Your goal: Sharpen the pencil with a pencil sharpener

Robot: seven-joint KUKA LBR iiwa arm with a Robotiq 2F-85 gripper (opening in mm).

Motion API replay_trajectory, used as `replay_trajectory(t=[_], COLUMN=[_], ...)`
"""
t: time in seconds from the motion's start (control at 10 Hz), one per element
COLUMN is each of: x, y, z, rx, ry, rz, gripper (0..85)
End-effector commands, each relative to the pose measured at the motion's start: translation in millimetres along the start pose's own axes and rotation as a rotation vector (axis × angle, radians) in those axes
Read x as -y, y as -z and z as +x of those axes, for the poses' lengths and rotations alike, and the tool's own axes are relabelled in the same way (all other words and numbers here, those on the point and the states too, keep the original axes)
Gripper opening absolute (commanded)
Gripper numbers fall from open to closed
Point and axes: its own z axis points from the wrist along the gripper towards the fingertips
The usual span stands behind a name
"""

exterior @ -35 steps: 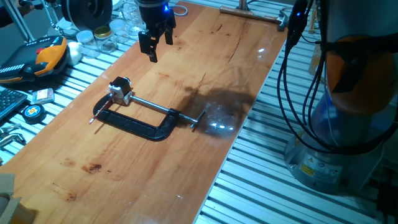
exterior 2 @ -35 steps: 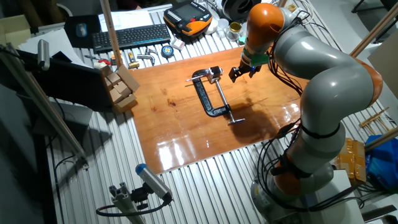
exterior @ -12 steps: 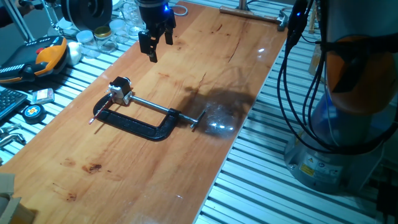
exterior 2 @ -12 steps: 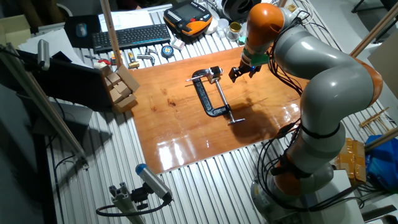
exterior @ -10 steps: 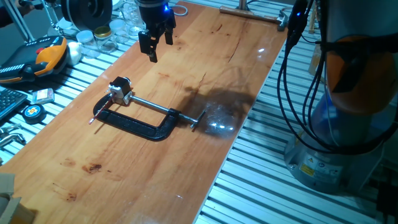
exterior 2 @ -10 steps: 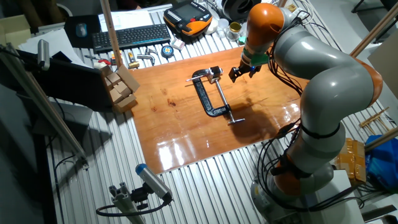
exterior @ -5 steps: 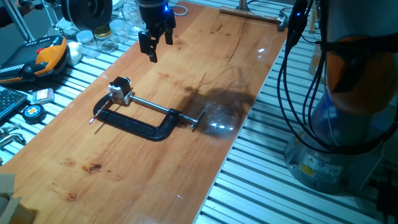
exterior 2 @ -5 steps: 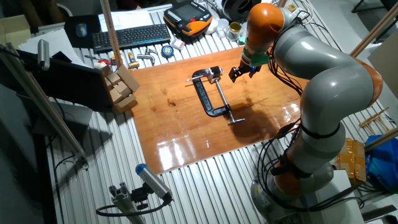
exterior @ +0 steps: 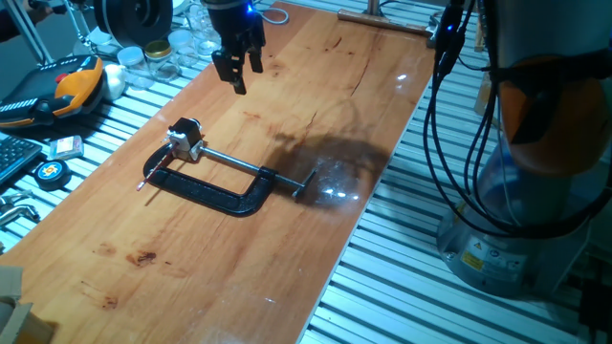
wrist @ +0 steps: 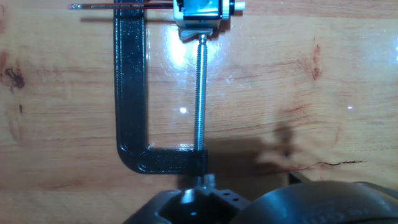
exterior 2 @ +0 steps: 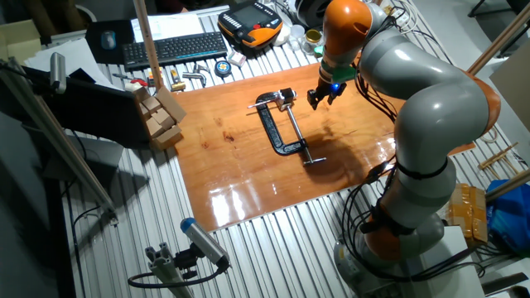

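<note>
1. Above the far part of the wooden table (exterior: 382, 124), the gripper (exterior: 236, 69) hangs in the air with nothing in it. Its two fingers stand fairly wide apart.
2. From the gripper, the pencil sharpener (exterior: 185, 137) sits toward 7 o'clock in the one fixed view, well apart from it. The small silvery block with a dark top is squeezed in the mouth of a big black clamp (exterior: 215, 194), under the tip of the shiny screw rod (exterior: 234, 160).
3. I think the sharpener is hard and light, but the clamp holds it still, so it should not slide when pushed.
4. The pencil (wrist: 118, 6) is thin and dark. In the hand view it lies at 12 o'clock, poking out from the sharpener to the left across the clamp's end.
5. I think the pencil is light, stiff and easy to snap, and it can roll. The free end away from the sharpener looks like the best spot to pinch.
6. Glass jars (exterior: 153, 59) stand beyond the table's edge, about 9 o'clock from the gripper. I cannot tell what is in them.
</note>
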Motion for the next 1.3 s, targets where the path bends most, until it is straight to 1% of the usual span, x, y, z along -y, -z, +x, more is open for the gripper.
replay_trajectory(t=[0.0, 0.3, 0.6, 0.9, 1.0, 1.1, 1.2], x=[-0.3, -1.5, -1.4, -1.2, -0.9, -0.5, -0.3], y=[-0.1, -0.3, -1.4, -7.2, -9.8, -12.6, -13.9], z=[0.0, -1.4, -2.0, -4.8, -5.8, -6.7, -7.5], rx=[0.001, 0.009, 0.01, 0.012, 0.015, 0.028, 0.031], ry=[0.0, -0.006, -0.012, -0.023, -0.027, -0.039, -0.047], rz=[-0.001, 0.001, 0.001, -0.004, -0.005, -0.007, -0.007], gripper=[0.0, 0.0, 0.0, 0.0, 0.0, 0.0, 0.0])
